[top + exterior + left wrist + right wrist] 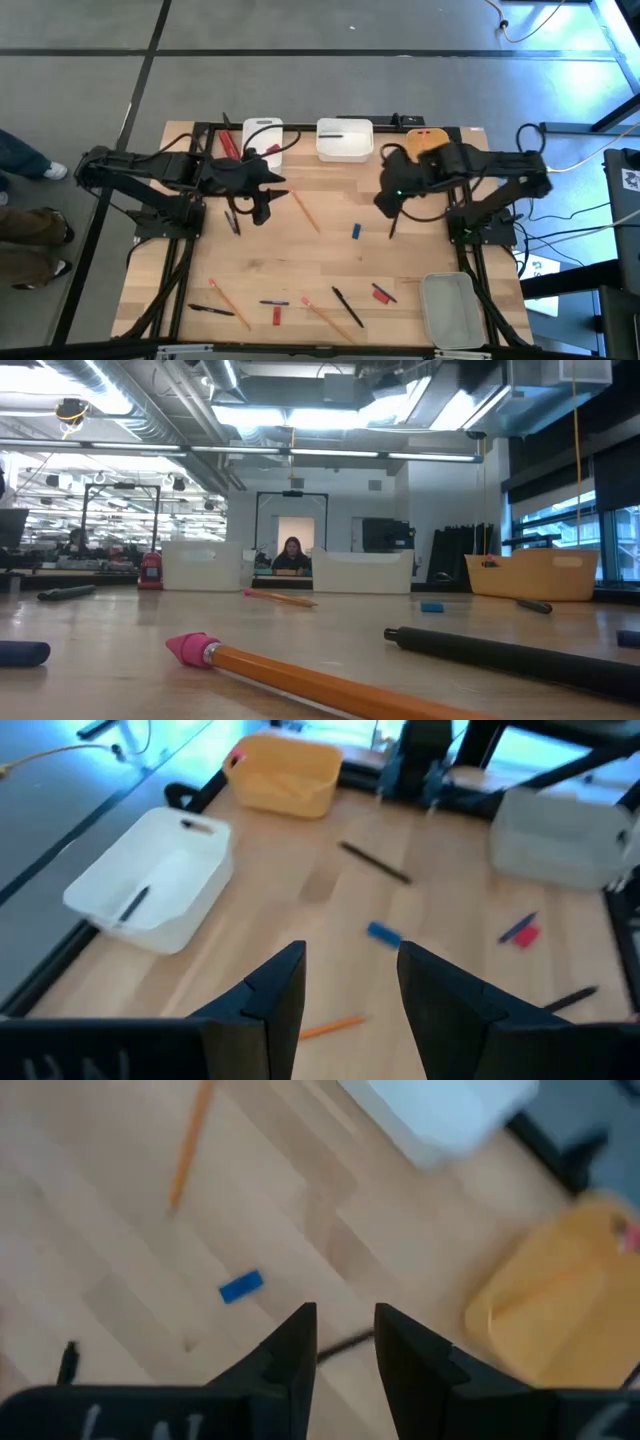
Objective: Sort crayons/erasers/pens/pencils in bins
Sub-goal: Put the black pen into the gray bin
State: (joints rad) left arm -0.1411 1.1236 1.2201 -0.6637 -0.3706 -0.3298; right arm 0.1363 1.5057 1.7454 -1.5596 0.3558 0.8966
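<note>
Two grippers hung above the wooden table (pixel 330 250) when you paused, and neither held anything. Your left gripper (pixel 262 205) sat over the left middle of the board with its jaws parted and nothing between them in the left wrist view. Your right gripper (pixel 388 205) hovered right of centre, its jaws spread a little and likewise empty.

What mattered for the next move, as I judged it, was the slim black pen (pixel 392 227) lying just on the near side of your right gripper. In the right wrist view that pen (pixel 345 1343) showed as a dark stick crossing close under the fingertips, its long axis lying roughly across the gap between the two fingers (pixel 295 1350) rather than along it. Your right arm was plainly the nearer one; the left stood well apart from that pen.

For the left arm, the nearest candidates were the thin orange wooden pencil (pixel 305 212) lying on a diagonal just to its right and a short dark pen (pixel 232 220) just to its left.

The bins stood along the far edge: narrow white tub (pixel 262 140), wider white tub (pixel 345 140), yellow-orange tub (pixel 428 140), with the translucent grey tub (pixel 450 308) at the near right corner. More pens and pencils lay scattered along the near edge.
</note>
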